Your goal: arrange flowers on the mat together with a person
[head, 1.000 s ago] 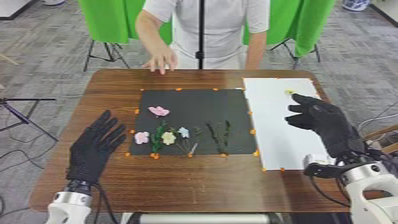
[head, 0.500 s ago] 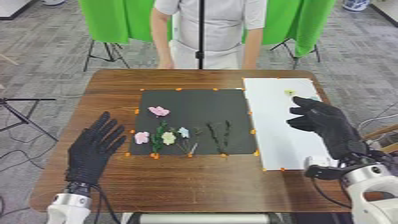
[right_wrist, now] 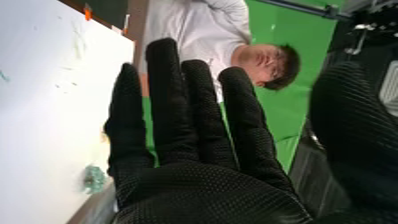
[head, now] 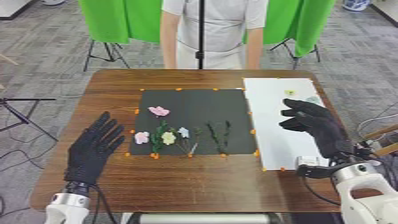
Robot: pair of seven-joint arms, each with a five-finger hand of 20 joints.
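In the head view my right hand (head: 318, 127) is held over the white sheet (head: 280, 145), open and holding nothing. My left hand (head: 91, 150) is open at the table's left, beside the black mat (head: 191, 107). On the mat lie a pink flower (head: 159, 111) higher up, with a pale pink flower (head: 142, 137), a yellow one (head: 169, 138), a light blue one (head: 184, 132) and dark green stems (head: 214, 136) lower down. A small yellow flower (head: 290, 92) and a pale green piece (head: 314, 100) lie on the sheet's far part. In the right wrist view my right hand (right_wrist: 209, 192) has straight fingers; a teal flower (right_wrist: 94, 179) lies beyond.
Orange markers (head: 179, 89) run along the edges of mat and sheet. Brown wood of the table (head: 178, 187) borders the mat. Behind the far edge, a dark upright pole (head: 201, 35) stands before green cloth (head: 111, 20).
The person's hand has drawn back from the table's far edge. My right hand has shifted slightly left, uncovering the pale green piece. My left hand has stayed put.
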